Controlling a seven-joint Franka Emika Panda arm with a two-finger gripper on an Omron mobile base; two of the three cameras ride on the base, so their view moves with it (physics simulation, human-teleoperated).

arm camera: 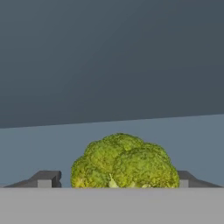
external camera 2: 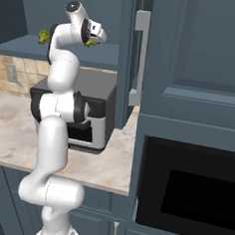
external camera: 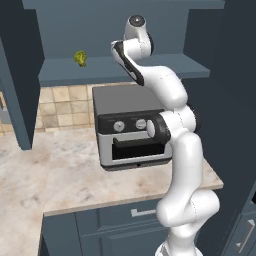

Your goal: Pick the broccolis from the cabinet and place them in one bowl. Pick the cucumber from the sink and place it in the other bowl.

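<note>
Legible markings: none.
No text, label, brand, number or sign is showing legibly on any surface in these views.

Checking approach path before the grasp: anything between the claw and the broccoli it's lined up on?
Nothing visible. In the hand view the broccoli sits right between the two fingertips on the cabinet shelf. The second floret lies apart, farther along the shelf.
</note>
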